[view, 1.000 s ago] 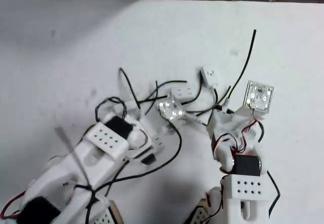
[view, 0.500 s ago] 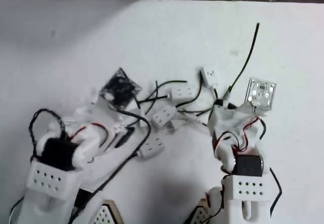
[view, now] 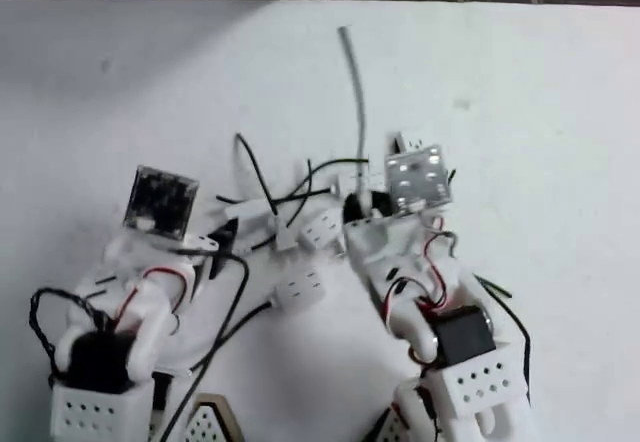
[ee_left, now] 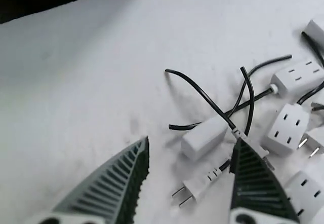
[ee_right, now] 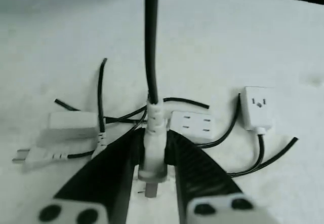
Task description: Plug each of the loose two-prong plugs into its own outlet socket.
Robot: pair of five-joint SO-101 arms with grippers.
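Right gripper (ee_right: 152,150) clamped on plug (ee_right: 153,127) body, mid-table, near outlet socket (ee_right: 195,122). Left gripper (ee_left: 191,143) wide open over 2nd plug (ee_left: 200,183). I reckon plugs light, cord (ee_right: 150,41) springy: grip body, never cord.

Left arm (view: 130,302) at 7 o'clock in high view, wrist aimed toward 1 o'clock. Left gripper (ee_left: 191,145): jaws spread wide. Right arm (view: 440,332) at 5 o'clock, leaning toward 11 o'clock. Right gripper (ee_right: 153,135): jaws clamped on plug (ee_right: 152,158).
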